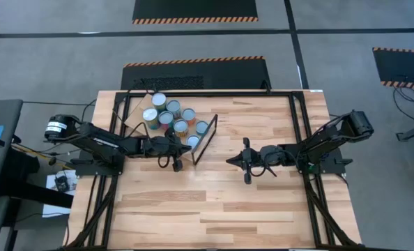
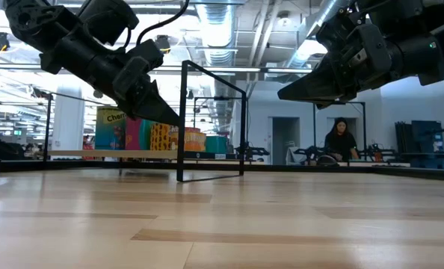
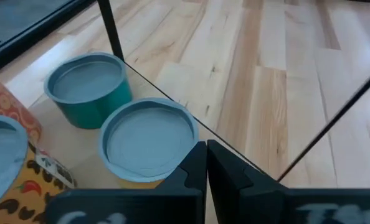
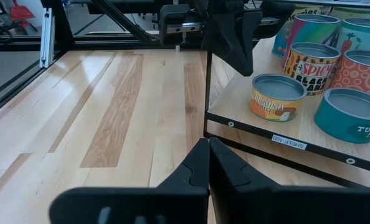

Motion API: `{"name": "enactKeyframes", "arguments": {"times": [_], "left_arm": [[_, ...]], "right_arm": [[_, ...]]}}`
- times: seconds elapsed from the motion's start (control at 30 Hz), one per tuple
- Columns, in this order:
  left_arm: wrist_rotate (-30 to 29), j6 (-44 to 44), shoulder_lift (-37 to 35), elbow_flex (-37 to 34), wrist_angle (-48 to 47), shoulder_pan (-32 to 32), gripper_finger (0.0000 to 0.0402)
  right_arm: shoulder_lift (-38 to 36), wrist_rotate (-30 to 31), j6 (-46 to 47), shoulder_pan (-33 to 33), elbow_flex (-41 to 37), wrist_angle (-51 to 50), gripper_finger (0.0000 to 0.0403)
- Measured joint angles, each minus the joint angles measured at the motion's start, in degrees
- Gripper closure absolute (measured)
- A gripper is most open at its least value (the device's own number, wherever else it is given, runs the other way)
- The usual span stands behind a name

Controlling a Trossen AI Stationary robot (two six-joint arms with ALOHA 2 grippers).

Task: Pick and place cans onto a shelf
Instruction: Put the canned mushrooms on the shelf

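In the centre right of the high view our right gripper hangs closed and empty over bare table; left of centre the left gripper, also pinched shut on nothing, sits at the shelf edge. Behind it the cans cluster upper left on the board — rigid, light, smooth-walled tins, we judge — best pinched across the sides just below the rim.

In your left wrist view, two cans run off the picture's edge, and the left gripper covers the near rim of the yellow can. From overhead, the cans' labels are too small to read. In the low view, the left arm hides the tops of a few cans on the shelf.
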Motion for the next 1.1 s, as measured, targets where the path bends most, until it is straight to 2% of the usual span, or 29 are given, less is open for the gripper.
{"name": "enactKeyframes", "arguments": {"times": [1.1], "left_arm": [[-1.47, 0.42, 0.0, 1.62, -2.91, -0.96, 0.0402]], "right_arm": [[0.0, 0.0, 0.0, 0.0, 0.0, 0.0, 0.0386]]}}
